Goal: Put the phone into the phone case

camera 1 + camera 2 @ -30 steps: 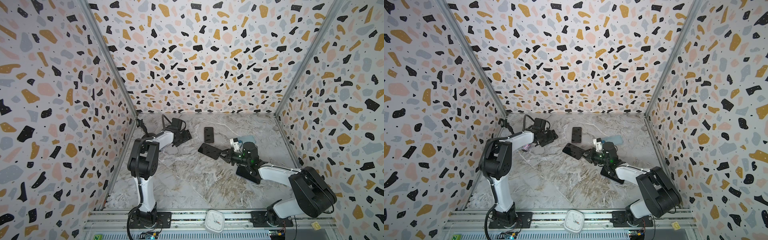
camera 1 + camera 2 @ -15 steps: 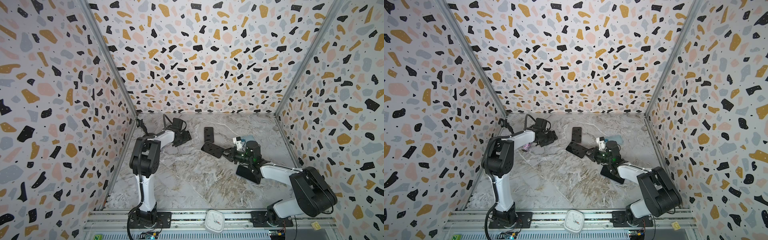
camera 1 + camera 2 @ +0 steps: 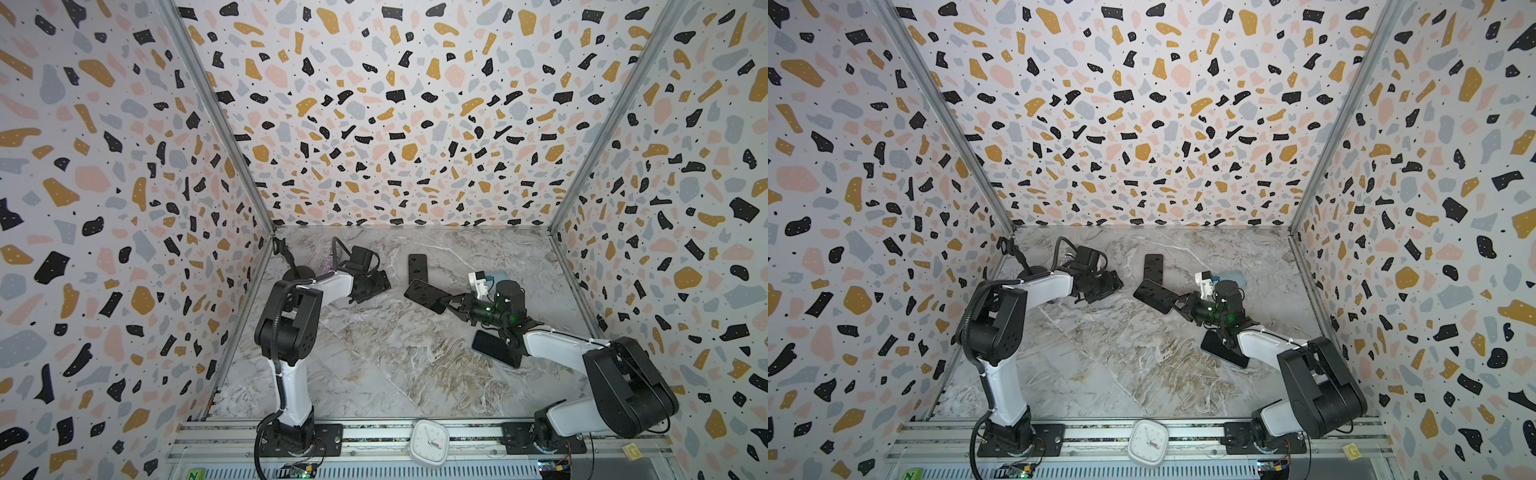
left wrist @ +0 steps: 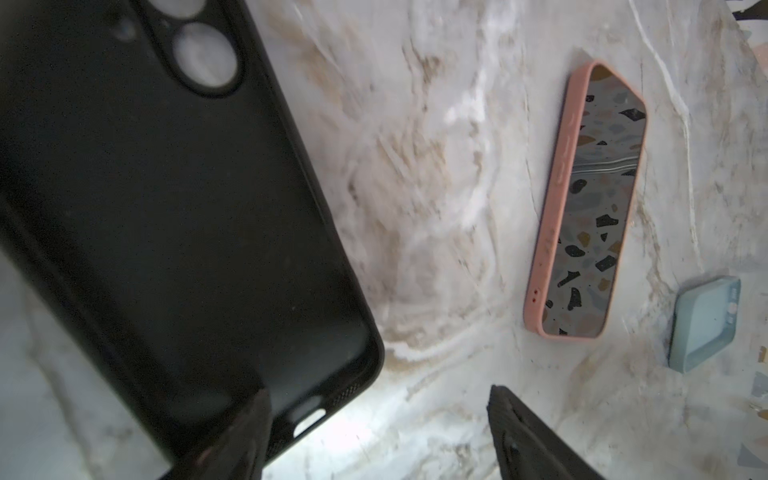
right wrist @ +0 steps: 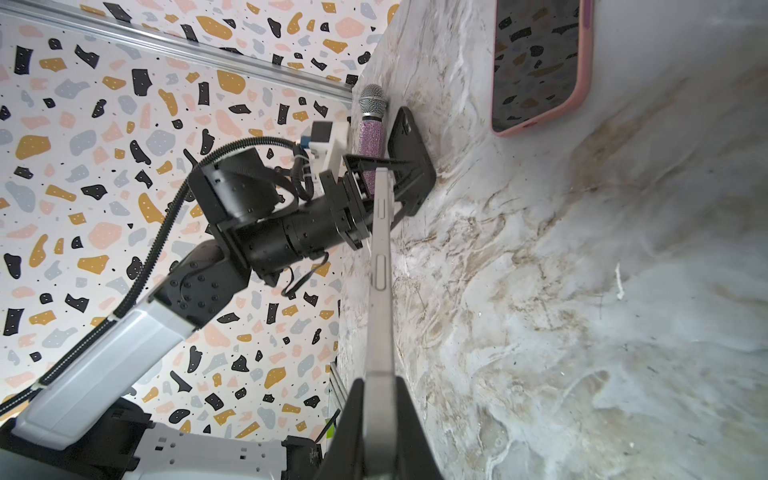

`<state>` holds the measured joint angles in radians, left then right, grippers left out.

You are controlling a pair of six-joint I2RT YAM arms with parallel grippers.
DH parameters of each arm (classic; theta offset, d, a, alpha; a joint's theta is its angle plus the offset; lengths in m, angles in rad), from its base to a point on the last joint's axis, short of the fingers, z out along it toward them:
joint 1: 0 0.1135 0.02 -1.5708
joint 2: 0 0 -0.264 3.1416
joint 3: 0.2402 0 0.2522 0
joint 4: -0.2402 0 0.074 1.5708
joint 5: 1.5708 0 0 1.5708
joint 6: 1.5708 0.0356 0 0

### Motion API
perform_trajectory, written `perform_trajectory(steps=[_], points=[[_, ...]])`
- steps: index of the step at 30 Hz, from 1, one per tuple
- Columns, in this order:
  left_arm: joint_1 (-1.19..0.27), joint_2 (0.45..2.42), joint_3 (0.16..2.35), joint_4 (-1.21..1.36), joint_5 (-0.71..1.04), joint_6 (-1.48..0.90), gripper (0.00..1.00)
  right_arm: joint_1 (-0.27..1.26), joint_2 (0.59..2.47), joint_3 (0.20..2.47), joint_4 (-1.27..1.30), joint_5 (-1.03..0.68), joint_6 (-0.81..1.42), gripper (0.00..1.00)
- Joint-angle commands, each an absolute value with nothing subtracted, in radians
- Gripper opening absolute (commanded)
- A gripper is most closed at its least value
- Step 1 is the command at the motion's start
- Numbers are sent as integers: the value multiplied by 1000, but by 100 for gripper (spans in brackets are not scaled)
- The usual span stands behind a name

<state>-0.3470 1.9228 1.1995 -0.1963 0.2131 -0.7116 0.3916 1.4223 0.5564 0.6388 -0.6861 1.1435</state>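
the phone [image 5: 382, 270] is being held pinched in the right gripper [image 5: 380, 386], raised off the counter [image 5: 582, 291]. the phone case [image 4: 166, 208] is being kept by the widely spread left gripper [image 4: 374, 403], well apart from the phone. insertion is judged as not yet begun.

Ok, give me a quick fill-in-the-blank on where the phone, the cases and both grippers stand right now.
1. The right gripper is shut on the bare ___.
2. The left gripper, at the black phone case, has its jaws ___.
3. The cased phone lying on the table wears a ___ case.
4. The empty case lying apart from it is light ___.
Missing words: phone; open; pink; blue.
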Motion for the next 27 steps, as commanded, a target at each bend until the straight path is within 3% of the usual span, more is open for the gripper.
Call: perform_trajectory(steps=[1, 11, 16, 22, 27], points=[[-386, 1854, 1118, -150, 248, -814, 84, 384, 1378, 559, 678, -710, 1122, 2], [-580, 1687, 910, 16, 199, -1117, 84, 355, 1334, 519, 672, -711, 1112, 2], [-647, 1636, 906, 33, 181, -1189, 84, 325, 1299, 491, 656, -714, 1096, 2], [-596, 1564, 936, -65, 143, -1104, 85, 292, 1269, 468, 627, -712, 1072, 3], [-466, 1596, 1075, -219, 108, -847, 85, 291, 1286, 477, 616, -711, 1055, 2]])
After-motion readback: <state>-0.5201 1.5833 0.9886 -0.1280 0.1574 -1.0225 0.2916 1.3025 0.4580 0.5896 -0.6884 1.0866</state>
